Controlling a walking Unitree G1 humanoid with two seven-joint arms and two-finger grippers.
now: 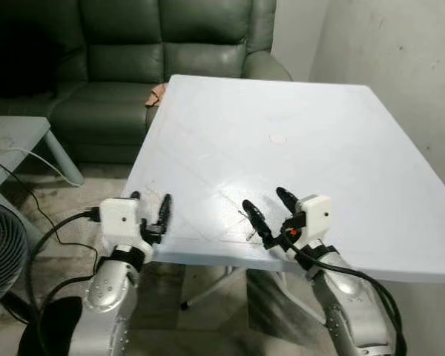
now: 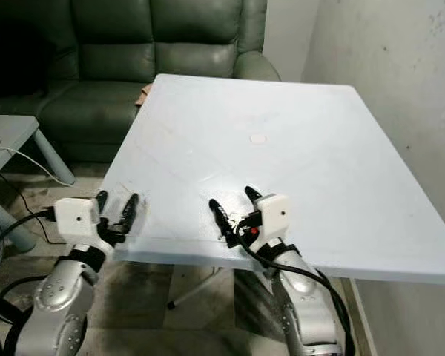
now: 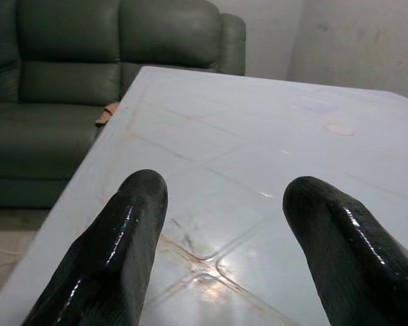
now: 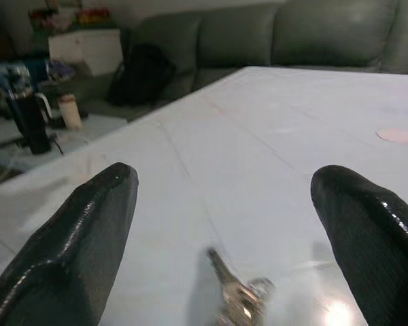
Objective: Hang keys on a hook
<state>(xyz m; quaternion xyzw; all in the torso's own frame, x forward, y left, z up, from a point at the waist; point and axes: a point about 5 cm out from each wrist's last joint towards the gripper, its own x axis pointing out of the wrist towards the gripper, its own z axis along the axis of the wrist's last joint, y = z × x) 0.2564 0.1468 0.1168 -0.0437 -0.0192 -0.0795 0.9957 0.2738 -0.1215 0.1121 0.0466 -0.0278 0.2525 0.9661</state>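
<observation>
Right end effector (image 1: pixel 269 208) spread wide over keys (image 4: pixel 239 293) at 6 o'clock on desk (image 1: pixel 311 133) — light, slippery metal; pinch the ring.

I am operating in a home living room; a dark green leather sofa (image 1: pixel 133 52) stands behind a white table (image 1: pixel 297 141); a floor fan (image 1: pixel 0 256) sits nearby.
</observation>
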